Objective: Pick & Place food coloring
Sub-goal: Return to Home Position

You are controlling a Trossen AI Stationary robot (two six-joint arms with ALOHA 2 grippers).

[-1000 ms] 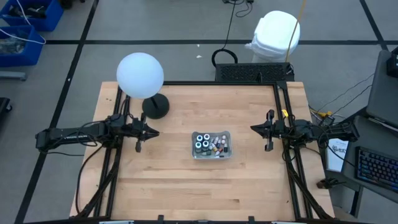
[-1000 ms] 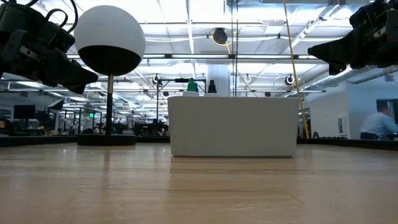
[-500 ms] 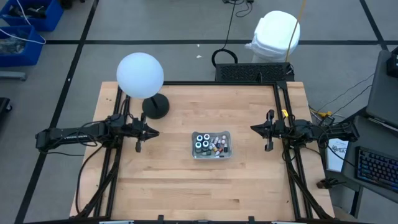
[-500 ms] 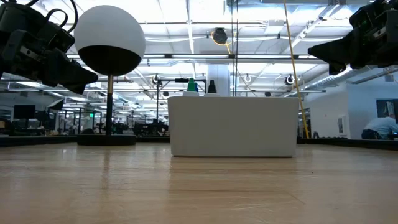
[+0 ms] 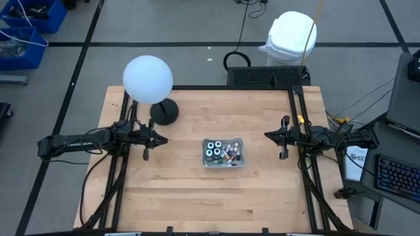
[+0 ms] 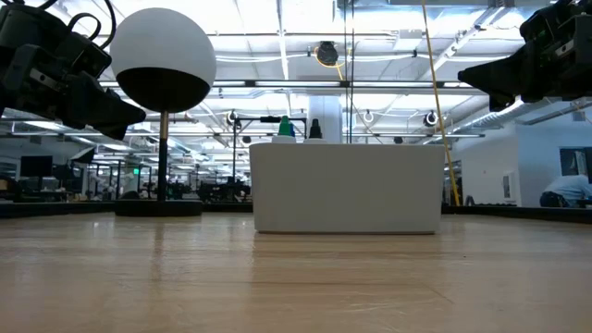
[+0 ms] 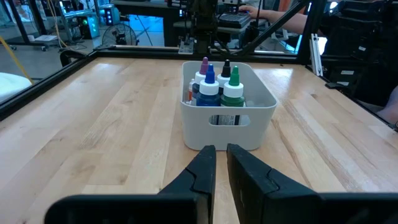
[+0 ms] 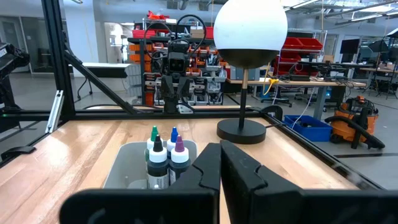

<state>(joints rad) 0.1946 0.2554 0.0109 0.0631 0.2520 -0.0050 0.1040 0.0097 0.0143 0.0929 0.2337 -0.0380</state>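
One pale grey rectangular plastic bin (image 7: 196,127) stands on the one wooden counter (image 5: 164,193). In it are four taller dropper bottles of food coloring (image 7: 232,93), one each capped green, blue, black and violet. Beside them is a cluster of tiny vials in mixed colors, too small to count surely. There is one white globe lamp on a black stand (image 5: 148,78). Two dark two-fingered hands show: the left hand (image 7: 221,149) and the right hand (image 8: 219,147).

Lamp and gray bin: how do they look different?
The lamp is a white ball on a thin stem; the gray bin is a straight-walled box. The lamp stands taller than the bin. The bin holds food coloring bottles; the lamp holds nothing. Both stand on the wooden table.
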